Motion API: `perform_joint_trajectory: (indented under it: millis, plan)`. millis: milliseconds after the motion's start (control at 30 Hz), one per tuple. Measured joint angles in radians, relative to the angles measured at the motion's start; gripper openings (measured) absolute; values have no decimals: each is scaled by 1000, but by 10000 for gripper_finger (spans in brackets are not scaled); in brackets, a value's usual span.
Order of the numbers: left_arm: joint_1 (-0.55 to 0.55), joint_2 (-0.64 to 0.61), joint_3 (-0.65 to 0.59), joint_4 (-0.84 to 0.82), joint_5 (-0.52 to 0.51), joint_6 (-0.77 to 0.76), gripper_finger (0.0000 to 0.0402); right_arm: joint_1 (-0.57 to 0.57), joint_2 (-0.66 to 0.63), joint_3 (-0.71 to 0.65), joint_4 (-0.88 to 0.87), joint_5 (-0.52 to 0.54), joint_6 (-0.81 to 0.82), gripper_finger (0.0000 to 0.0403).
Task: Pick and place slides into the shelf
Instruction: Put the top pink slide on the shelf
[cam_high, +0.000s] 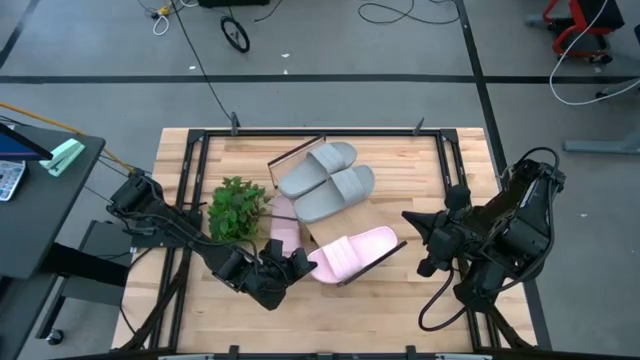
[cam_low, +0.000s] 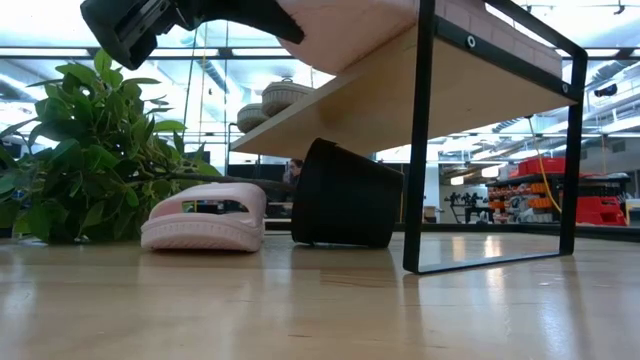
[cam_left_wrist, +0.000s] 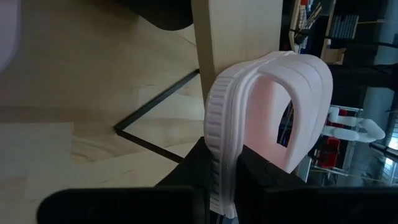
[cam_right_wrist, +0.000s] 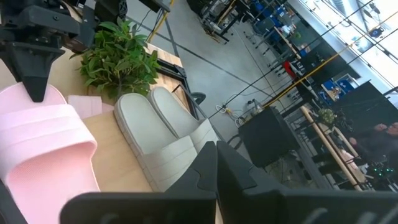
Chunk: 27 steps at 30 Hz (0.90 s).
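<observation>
Pinched narrowly by its toe in the left gripper, the pink slide should settle flat on the shelf beside the grey pair; the right gripper waits closed.

Both arms are matte black all over, chunky jointed segments with rounded housings at the joints. The left arm is a long thin run of links with black cables along it, ending in a blocky end effector with flat angular fingers. The right arm looks bulkier, with looped black cabling hanging off it, and its end effector tapers to a sharp wedge. No markings I can make out.
</observation>
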Motion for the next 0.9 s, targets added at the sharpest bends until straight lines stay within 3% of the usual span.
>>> perform_joint_trajectory:
  millis: [600, 900]
  plan:
    - [-3, 0, 0, 2, 0, -21, 39, 0, 0, 0, 0, 0, -10, 1]
    - [-14, -1, 0, 5, 2, -34, 123, 0, 0, 0, -1, 0, -10, 1]
